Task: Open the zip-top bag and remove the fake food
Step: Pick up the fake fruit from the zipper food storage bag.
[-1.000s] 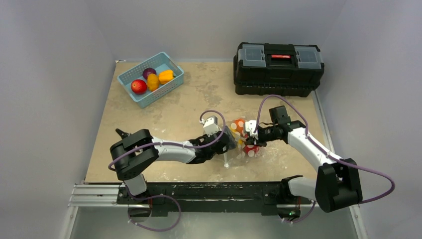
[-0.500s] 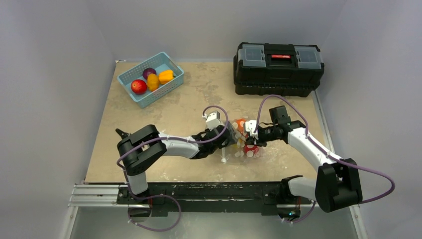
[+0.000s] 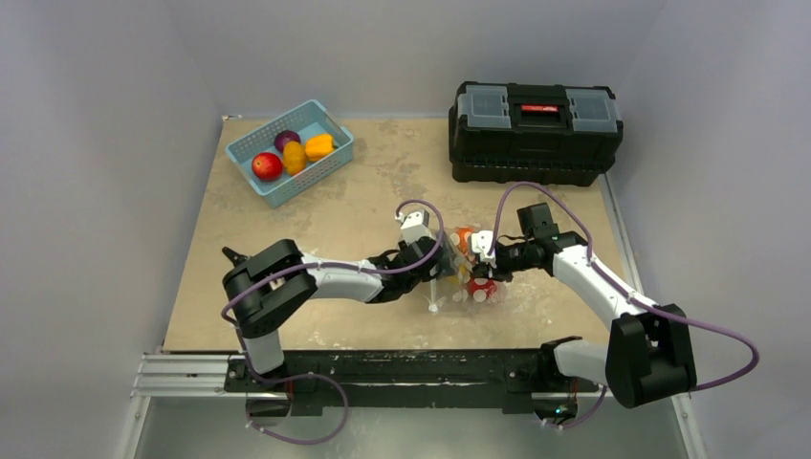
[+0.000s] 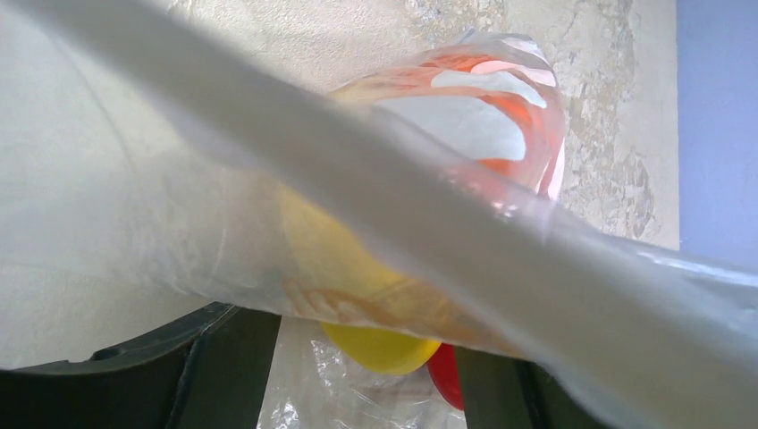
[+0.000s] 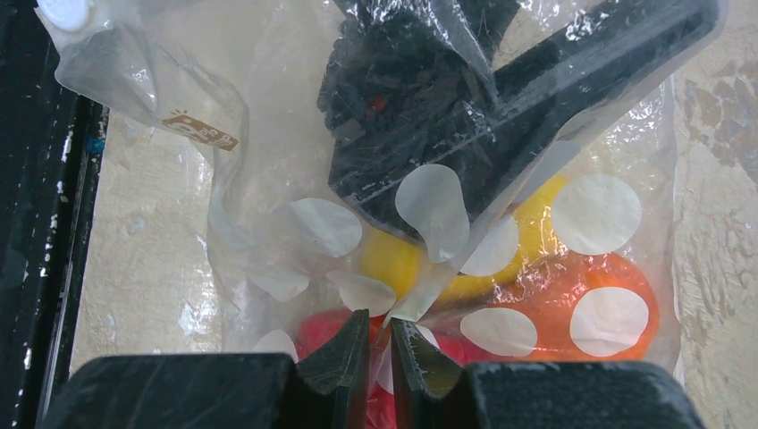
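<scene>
Top external: the zip-top bag point(image 3: 462, 287) lies on the table point(image 3: 335, 210), between the left gripper point(image 3: 445, 271) and the right gripper point(image 3: 484, 256).

Left wrist: the jaws stand apart inside the bag, with a yellow piece of fake food point(image 4: 380, 344) between them.

Right wrist: the fingers point(image 5: 344, 357) are nearly closed, pinching the bag film.

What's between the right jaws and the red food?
Only the zip-top bag film. In the right wrist view the right gripper pinches a fold of it, with the red food directly behind that plastic.
</scene>
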You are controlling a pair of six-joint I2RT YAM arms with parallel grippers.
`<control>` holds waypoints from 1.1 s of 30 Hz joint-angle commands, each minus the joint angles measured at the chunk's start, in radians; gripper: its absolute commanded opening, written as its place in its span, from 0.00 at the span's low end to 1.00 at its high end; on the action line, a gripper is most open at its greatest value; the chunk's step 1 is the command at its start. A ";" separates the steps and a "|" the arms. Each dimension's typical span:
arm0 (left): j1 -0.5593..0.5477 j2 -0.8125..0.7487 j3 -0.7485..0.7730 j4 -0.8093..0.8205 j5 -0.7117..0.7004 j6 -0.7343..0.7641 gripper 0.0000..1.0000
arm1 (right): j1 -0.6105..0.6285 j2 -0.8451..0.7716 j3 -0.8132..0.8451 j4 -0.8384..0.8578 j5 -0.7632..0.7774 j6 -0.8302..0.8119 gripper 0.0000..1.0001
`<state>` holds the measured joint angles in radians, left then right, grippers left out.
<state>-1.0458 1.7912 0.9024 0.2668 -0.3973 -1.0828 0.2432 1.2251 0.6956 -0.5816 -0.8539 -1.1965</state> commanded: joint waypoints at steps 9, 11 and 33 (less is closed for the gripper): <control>0.020 0.054 0.181 -0.164 0.027 0.013 0.71 | 0.006 0.007 0.021 0.000 -0.007 -0.003 0.12; 0.024 0.083 0.216 -0.207 0.038 0.001 0.71 | 0.007 0.007 0.021 0.000 -0.006 0.000 0.12; 0.033 0.104 0.275 -0.321 0.061 0.215 0.06 | 0.007 0.009 0.025 0.002 0.009 0.006 0.12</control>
<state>-1.0183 1.9705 1.2121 -0.0326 -0.3260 -0.9798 0.2432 1.2335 0.6956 -0.5793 -0.8471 -1.1954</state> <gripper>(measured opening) 0.555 0.121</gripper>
